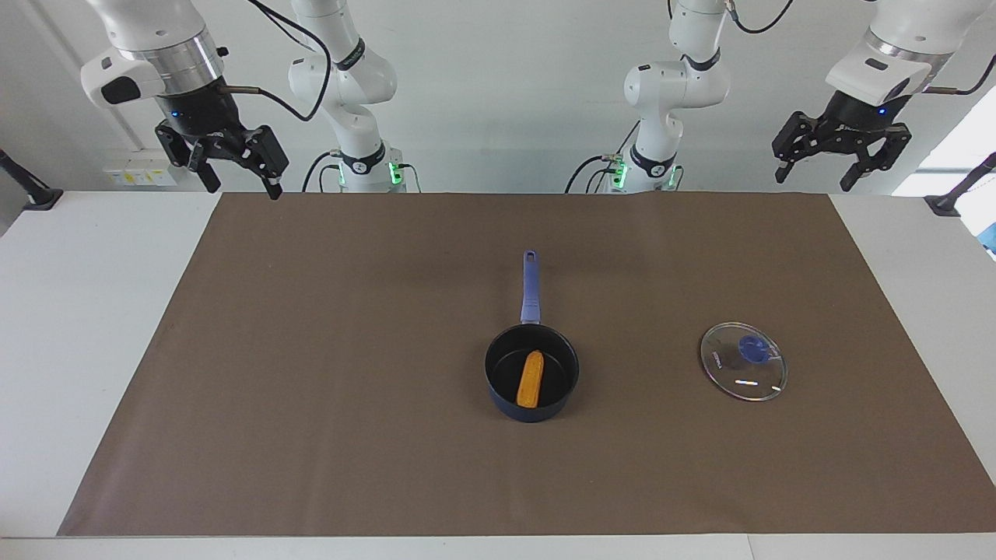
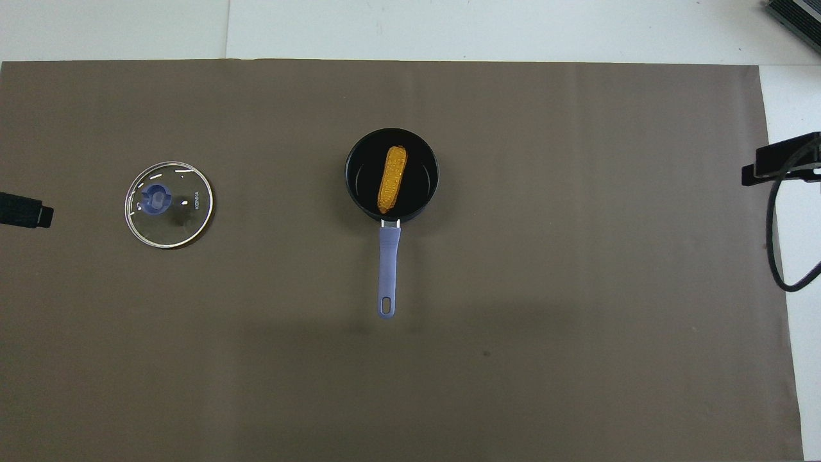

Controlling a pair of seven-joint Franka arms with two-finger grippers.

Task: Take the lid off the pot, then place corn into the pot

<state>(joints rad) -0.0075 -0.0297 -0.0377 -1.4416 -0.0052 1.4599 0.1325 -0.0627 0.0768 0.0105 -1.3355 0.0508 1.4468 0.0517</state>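
The dark blue pot [image 1: 534, 413] stands uncovered at the middle of the brown mat, its long handle [image 2: 389, 263] pointing toward the robots. The yellow-orange corn [image 1: 531, 379] lies inside it on the black bottom [image 2: 392, 179]. The clear glass lid [image 1: 743, 362] with its blue knob lies flat on the mat beside the pot, toward the left arm's end [image 2: 169, 204]. My right gripper [image 1: 243, 189] hangs open and empty, high over the mat's side edge at its own end. My left gripper [image 1: 813, 180] also hangs open and empty, high over its end of the table.
The brown mat [image 1: 311, 350] covers most of the white table [image 1: 78, 311]. Both arm bases [image 1: 358, 167] stand at the robots' edge. A dark object [image 2: 795, 16] sits at the table's corner toward the right arm's end.
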